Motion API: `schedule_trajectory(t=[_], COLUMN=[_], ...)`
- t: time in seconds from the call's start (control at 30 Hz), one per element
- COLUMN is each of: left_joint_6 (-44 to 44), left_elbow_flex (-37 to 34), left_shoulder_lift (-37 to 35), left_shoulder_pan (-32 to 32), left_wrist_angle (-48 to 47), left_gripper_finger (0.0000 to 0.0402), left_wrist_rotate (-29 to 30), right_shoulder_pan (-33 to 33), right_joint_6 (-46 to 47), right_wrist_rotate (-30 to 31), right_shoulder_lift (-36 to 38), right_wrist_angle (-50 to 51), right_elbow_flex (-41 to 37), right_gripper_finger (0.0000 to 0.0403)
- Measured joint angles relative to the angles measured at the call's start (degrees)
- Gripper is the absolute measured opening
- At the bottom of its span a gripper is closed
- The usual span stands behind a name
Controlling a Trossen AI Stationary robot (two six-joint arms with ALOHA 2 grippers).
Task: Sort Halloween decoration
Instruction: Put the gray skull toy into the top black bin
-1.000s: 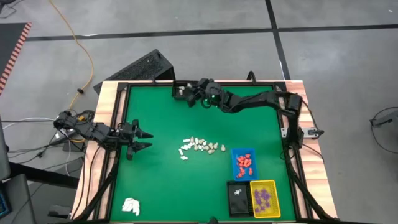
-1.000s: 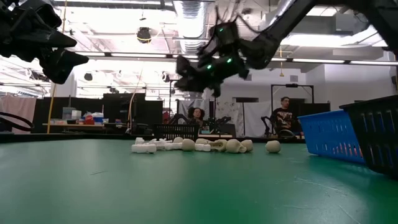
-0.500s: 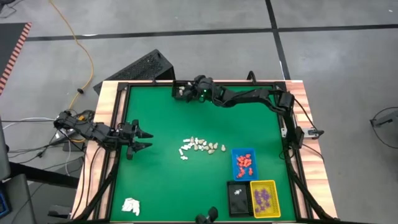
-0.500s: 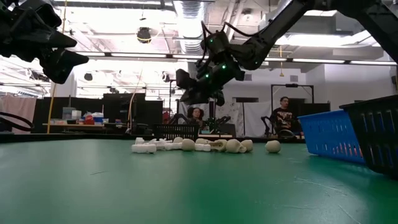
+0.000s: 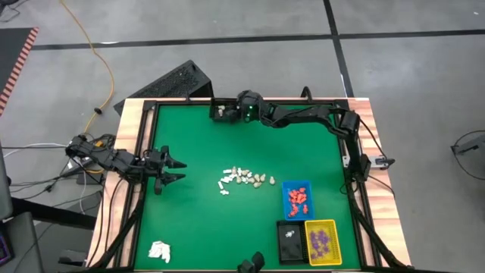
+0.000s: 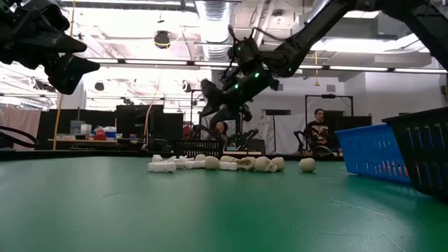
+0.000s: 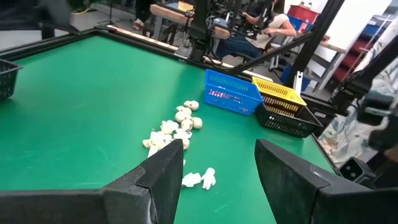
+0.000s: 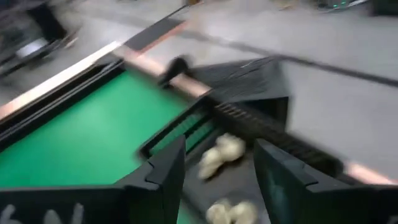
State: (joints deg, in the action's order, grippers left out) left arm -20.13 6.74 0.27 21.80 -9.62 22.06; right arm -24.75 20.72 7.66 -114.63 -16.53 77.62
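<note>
The right gripper (image 8: 214, 165) – fingers apart – hangs over a black tray (image 5: 220, 111) at the table's far edge, where the right wrist view shows what seem cream figurines (image 8: 222, 153).

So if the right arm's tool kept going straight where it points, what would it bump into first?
Probably the small black tray at the table's far edge. The right tool, open, points right at it, and cream pieces lie inside. How far off it is can't be told.
</note>
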Motion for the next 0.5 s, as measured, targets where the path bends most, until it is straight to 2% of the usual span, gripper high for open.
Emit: schedule_trajectory(t=[0.13,0.37,0.5], left_joint_6=[-0.38,0.53,0.56], left_elbow_flex=[0.00,0.00,0.00], left_shoulder_lift=[0.00,0.00,0.00], left_shoulder_pan=[0.00,0.00,0.00], left_wrist_angle=[-0.01,-0.10,-0.09], left_gripper_finger=[0.0189,0.0189,0.0189], left_wrist_rotate=[-1.28,-1.79,-1.79], right_shoulder_pan=[0.97,6.69,12.42], right_joint_6=[-4.13,-8.62,-8.05], right_wrist_rotate=[-10.09,-10.71,-10.56], right_shoulder_lift=[6.96,20.75,24.18], right_wrist_angle=[13.06,47.58,62.43], right_elbow_flex=[-0.01,0.04,0.04], right_gripper_finger=[0.0181,0.0165,0.0165])
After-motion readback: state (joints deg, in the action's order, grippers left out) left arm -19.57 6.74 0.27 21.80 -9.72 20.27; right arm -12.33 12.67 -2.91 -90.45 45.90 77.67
